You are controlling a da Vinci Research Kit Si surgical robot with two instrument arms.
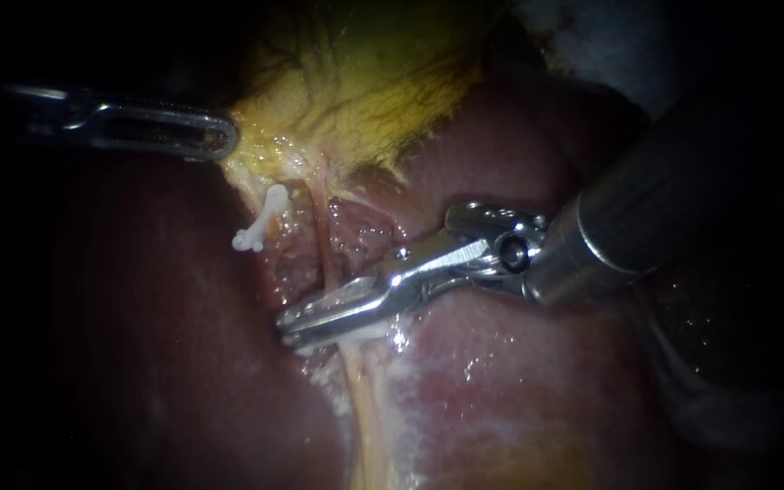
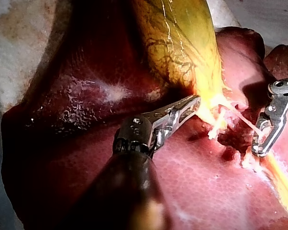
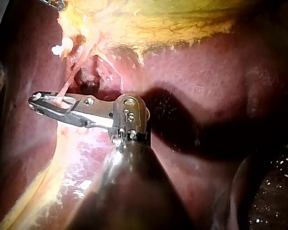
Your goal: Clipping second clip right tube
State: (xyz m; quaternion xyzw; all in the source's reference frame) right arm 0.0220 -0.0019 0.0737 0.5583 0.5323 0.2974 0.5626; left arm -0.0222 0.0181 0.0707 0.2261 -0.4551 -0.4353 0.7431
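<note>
In the upper left of the endoscope view, the left instrument had its jaws pressed together on the yellow edge of the gallbladder. It seemed to be holding the neck drawn toward that corner, so that the strands below it stood stretched and apart from one another. The right tube, a thin reddish strand, ran from the gallbladder's neck down through the centre of the frame, over the dark red liver. A white clip sat just to its left, on a paler strand near the neck. The right instrument came in from the right edge and slanted down to the left across the frame. Its jaws crossed the right tube just below centre, one in front of and one behind it. Only a thin dark line showed between them, and both appeared to touch the tube, so they were pinching it. A white sliver along the lower jaw was probably the clip being set. The crosswise approach looked deliberate, since it brought the jaws square to the tube, and the site was well below the neck. Below the jaws the tube ran on as a pale band toward the bottom of the frame.
</note>
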